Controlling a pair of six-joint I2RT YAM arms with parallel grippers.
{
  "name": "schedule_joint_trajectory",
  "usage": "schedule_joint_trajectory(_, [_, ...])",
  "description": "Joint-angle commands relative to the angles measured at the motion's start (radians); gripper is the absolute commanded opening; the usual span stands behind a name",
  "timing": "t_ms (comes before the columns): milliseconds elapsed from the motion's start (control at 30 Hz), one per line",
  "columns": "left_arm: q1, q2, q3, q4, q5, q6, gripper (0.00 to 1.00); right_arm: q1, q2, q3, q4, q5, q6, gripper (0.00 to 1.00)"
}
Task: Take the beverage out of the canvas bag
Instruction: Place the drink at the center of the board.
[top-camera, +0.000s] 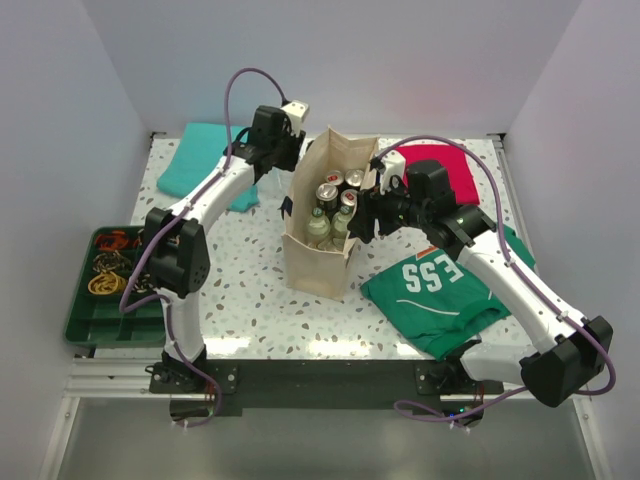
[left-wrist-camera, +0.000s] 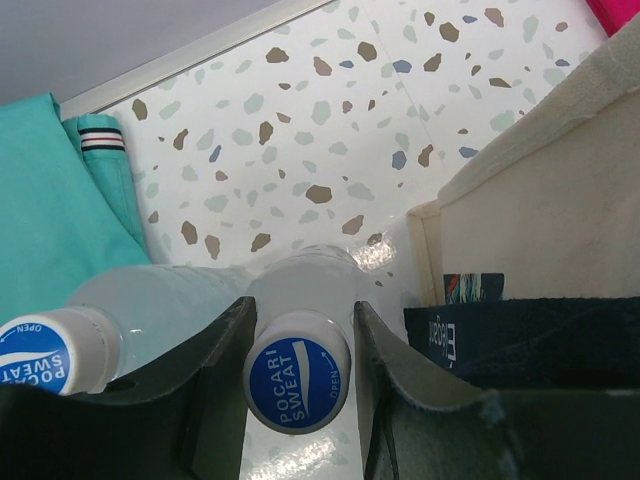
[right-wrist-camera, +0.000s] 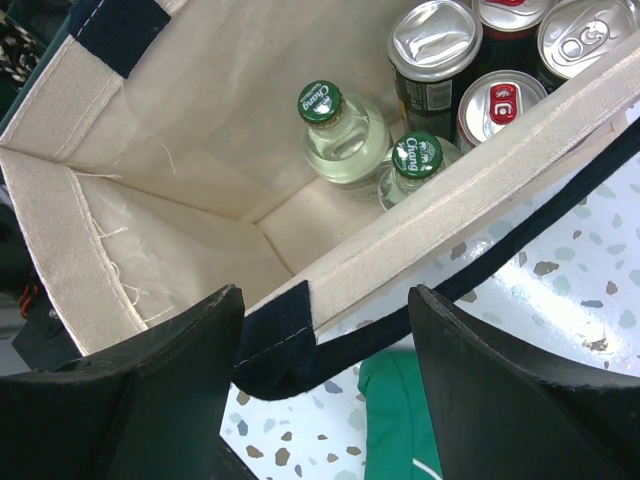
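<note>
Clear plastic Pocari Sweat bottle (left-wrist-camera: 296, 372), lower centre of the left-wrist view outside the beige canvas bag (top-camera: 318, 265), sits pinched in left gripper (left-wrist-camera: 302, 318); right gripper (right-wrist-camera: 325, 300) gapes wide astride its rim, so the unheld bag could tip.

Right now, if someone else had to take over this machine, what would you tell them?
Left gripper: shut on a Pocari bottle, outside the bag, over the table. A second Pocari bottle is beside it.
Right gripper: open, astride the bag's rim.
Done: apparently two bottles out.
Left: two green-capped bottles and four cans in the bag.
</note>
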Motion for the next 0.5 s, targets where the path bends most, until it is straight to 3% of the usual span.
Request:
schedule_joint_trajectory(0, [0.012, -0.004, 0.069, 0.064, -0.036, 0.029, 0.41, 0.002, 0.002, 0.009, 0.003, 0.021, -0.005, 0.71])
schedule_joint_trajectory(100, [0.014, 0.005, 0.077, 0.058, -0.044, 0.031, 0.53, 0.003, 0.006, 0.015, 0.003, 0.016, -0.003, 0.71])
schedule_joint_trajectory(167, [0.012, 0.006, 0.075, 0.058, -0.053, 0.031, 0.56, 0.002, 0.006, 0.016, 0.001, 0.015, -0.005, 0.71])
schedule_joint_trajectory(300, [0.012, 0.005, 0.060, 0.073, -0.065, 0.034, 0.75, 0.002, 0.008, 0.022, -0.003, 0.016, -0.005, 0.71])
schedule_joint_trajectory(367, [0.012, -0.006, 0.051, 0.079, -0.058, 0.037, 0.67, 0.002, 0.009, 0.027, -0.006, 0.016, -0.003, 0.71])
schedule_joint_trajectory(467, [0.012, -0.021, 0.035, 0.095, -0.061, 0.035, 0.71, 0.002, 0.011, 0.033, -0.008, 0.016, -0.003, 0.71])
